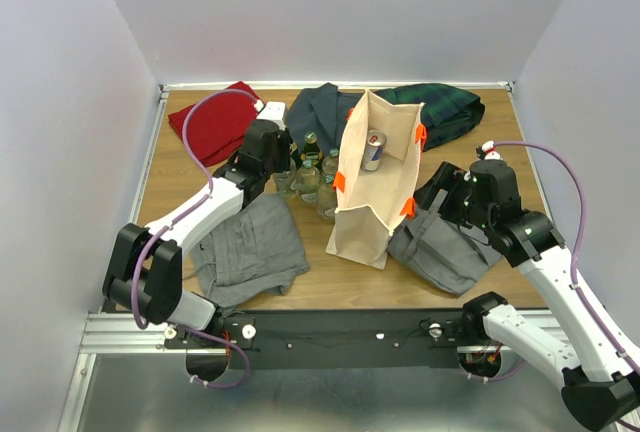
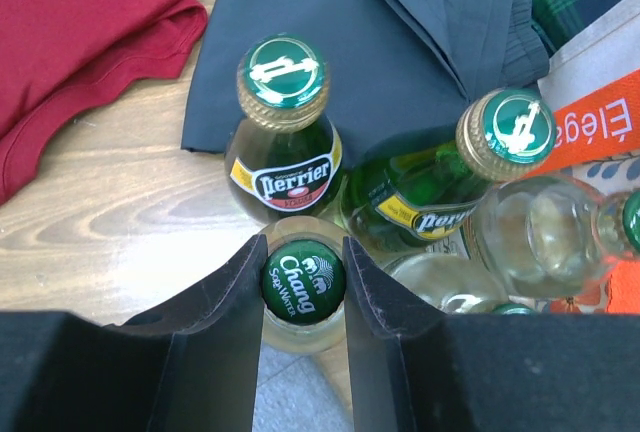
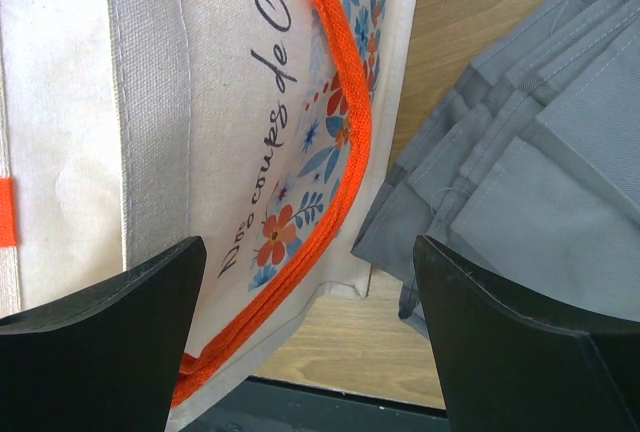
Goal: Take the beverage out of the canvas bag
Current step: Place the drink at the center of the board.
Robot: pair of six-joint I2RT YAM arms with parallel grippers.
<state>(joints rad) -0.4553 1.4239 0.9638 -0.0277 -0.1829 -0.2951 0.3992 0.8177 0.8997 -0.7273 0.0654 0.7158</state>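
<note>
While on bottle (image 2: 303, 290), left pincer (image 2: 303, 250) more sideways than down.

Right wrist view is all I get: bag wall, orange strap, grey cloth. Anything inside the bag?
Observer: Yes. From above, the bag stands open with one can inside.
Operator: Left arm?
Observer: The left pincer is closed around a green-capped bottle, outside the bag.
Operator: More bottles?
Observer: Several other bottles stand grouped right by that one, on the left arm's side of the bag.
</note>
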